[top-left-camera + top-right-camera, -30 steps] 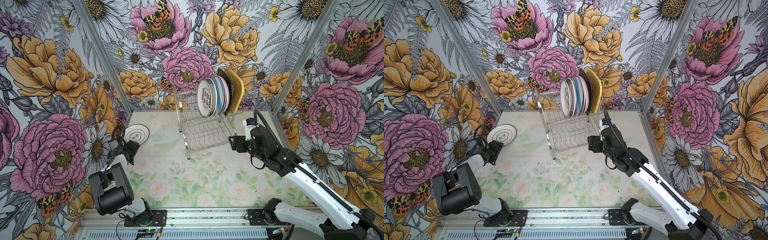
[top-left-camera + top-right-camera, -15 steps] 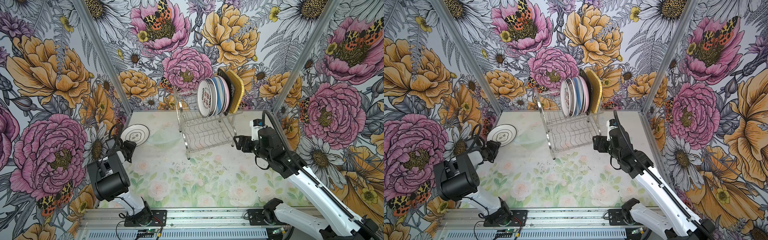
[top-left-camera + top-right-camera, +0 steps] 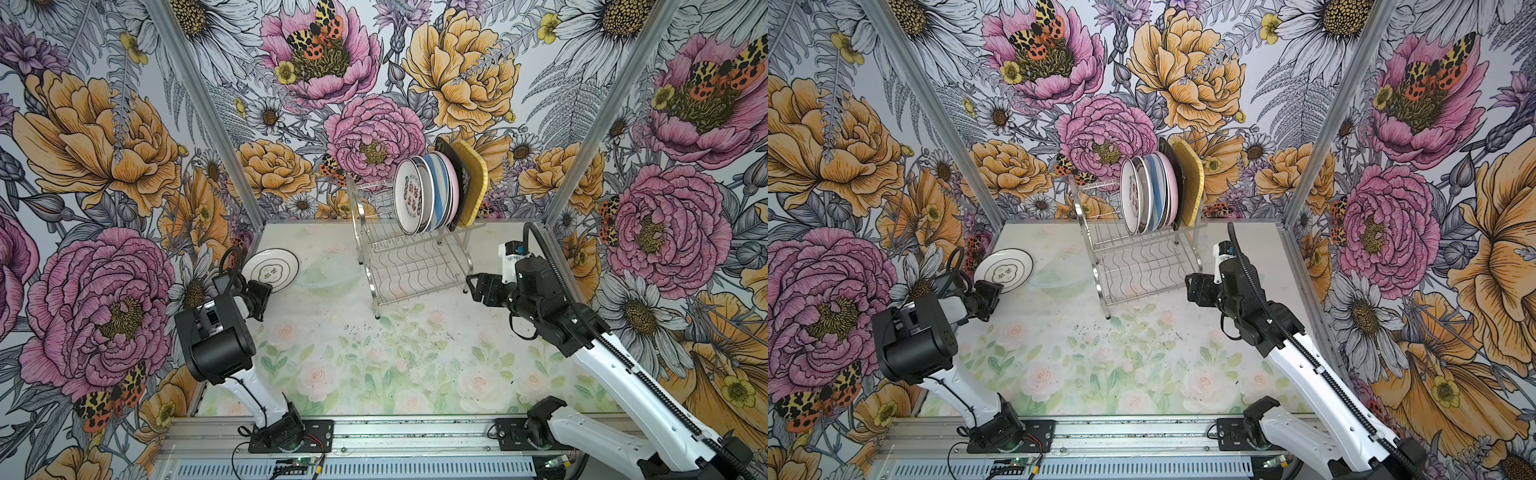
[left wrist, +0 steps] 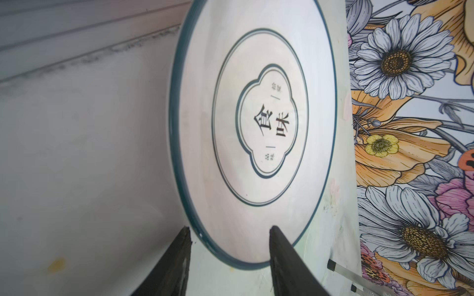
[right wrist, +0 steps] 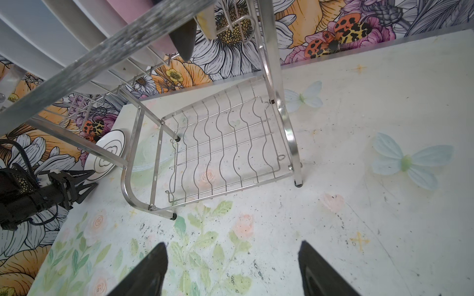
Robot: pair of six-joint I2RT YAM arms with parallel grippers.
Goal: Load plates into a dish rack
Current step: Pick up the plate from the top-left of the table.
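Note:
A white teal-rimmed plate (image 3: pixel 270 270) (image 4: pixel 256 123) with black characters lies at the back left of the table. My left gripper (image 3: pixel 265 291) (image 4: pixel 229 228) is at its near rim, open. One finger is outside the rim, one over the plate's face, with gaps showing. The chrome dish rack (image 3: pixel 415 266) (image 5: pixel 220 143) stands at the back centre. Its upper tier holds several upright plates (image 3: pixel 432 191): white patterned, blue-striped, pink, black and yellow. My right gripper (image 3: pixel 471 286) (image 5: pixel 232 246) hovers open and empty to the right of the rack's lower shelf.
A see-through dish (image 3: pixel 328 274) sits on the table between the white plate and the rack. Flowered walls (image 3: pixel 104 166) close in the left, back and right sides. The arm bases sit on a rail (image 3: pixel 374 436) along the front edge.
My left gripper has pushed forward to the white plate's rim and its jaws have narrowed. My right arm has drawn back to the right, away from the rack, still open.

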